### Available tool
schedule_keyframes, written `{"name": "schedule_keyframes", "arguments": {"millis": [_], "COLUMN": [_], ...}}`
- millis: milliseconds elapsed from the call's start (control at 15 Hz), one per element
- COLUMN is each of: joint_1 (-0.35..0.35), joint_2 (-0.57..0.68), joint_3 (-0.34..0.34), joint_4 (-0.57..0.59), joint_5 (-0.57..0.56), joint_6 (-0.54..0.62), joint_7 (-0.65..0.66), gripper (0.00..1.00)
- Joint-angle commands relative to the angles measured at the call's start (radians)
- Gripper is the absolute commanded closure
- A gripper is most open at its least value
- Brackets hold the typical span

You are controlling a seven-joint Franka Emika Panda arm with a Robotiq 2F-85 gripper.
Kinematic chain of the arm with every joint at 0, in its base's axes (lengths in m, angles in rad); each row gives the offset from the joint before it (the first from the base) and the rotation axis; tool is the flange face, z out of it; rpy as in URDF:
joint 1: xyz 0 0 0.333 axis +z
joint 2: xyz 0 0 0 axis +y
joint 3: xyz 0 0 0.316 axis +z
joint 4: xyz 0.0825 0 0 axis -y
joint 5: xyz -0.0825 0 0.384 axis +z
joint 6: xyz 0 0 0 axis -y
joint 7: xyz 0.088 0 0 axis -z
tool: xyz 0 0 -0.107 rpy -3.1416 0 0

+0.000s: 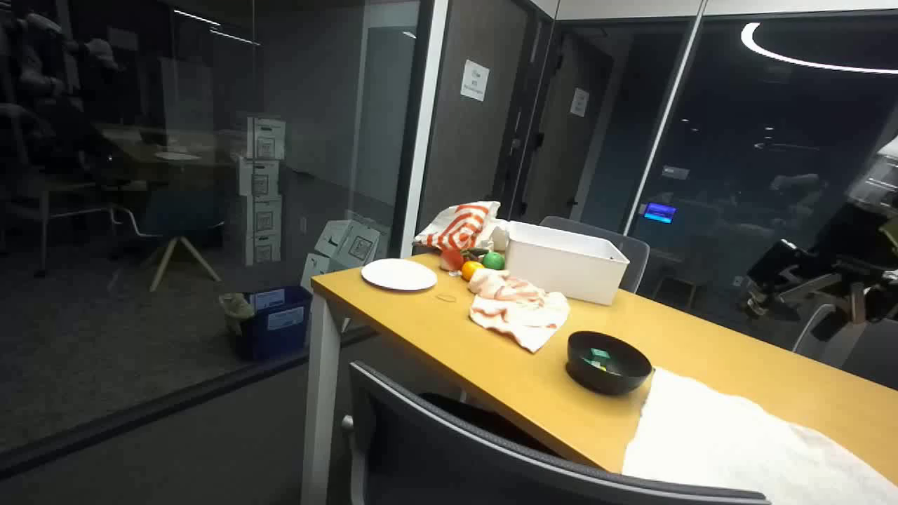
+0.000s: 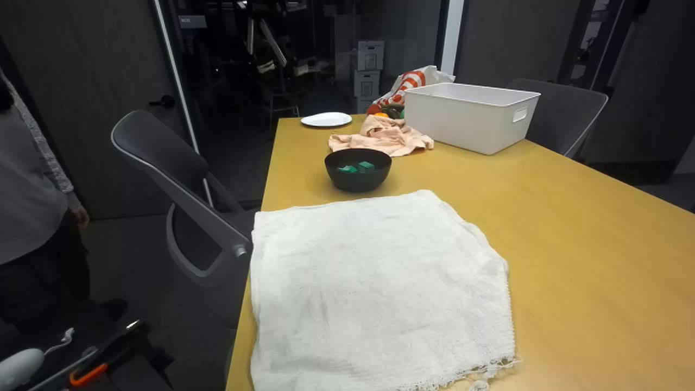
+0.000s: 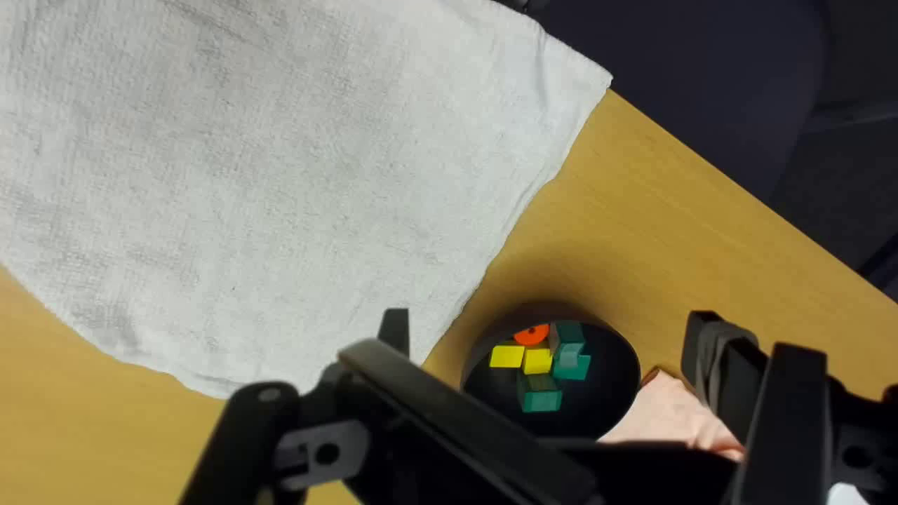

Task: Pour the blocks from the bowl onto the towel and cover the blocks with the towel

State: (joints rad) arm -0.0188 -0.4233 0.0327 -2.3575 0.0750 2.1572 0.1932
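Observation:
A black bowl (image 1: 607, 363) stands upright on the table beside the white towel; it also shows in an exterior view (image 2: 358, 179) and in the wrist view (image 3: 603, 393). Several blocks lie in it: green (image 3: 540, 400), yellow (image 3: 506, 356) and a round orange piece (image 3: 532, 334). The white towel (image 2: 380, 288) lies spread flat, near the table's edge; it fills the upper left of the wrist view (image 3: 280, 175). My gripper (image 3: 552, 337) is open and empty, pointing down above the bowl and towel, touching neither. It also shows at the right of an exterior view (image 1: 793, 308).
A crumpled pinkish cloth (image 2: 383, 138) lies behind the bowl. A white bin (image 2: 472, 119), a white plate (image 2: 326, 119), a patterned bag (image 1: 459, 224) and toy produce (image 1: 493, 261) stand at the far end. Chairs (image 2: 179, 190) stand along the table's sides.

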Motion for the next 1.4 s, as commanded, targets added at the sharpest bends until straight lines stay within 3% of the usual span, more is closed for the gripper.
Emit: {"name": "schedule_keyframes", "arguments": {"millis": [0, 467, 867, 1333], "joint_1": [0.000, 0.000, 0.050, 0.103], "joint_2": [0.000, 0.015, 0.209, 0.535], "joint_3": [0.000, 0.004, 0.061, 0.097], "joint_4": [0.007, 0.029, 0.145, 0.443], "joint_5": [0.000, -0.005, -0.036, -0.115], "joint_6": [-0.001, -0.003, 0.024, 0.035], "joint_7": [0.000, 0.001, -0.026, -0.043], "gripper": [0.00, 0.00, 0.00, 0.00]}}
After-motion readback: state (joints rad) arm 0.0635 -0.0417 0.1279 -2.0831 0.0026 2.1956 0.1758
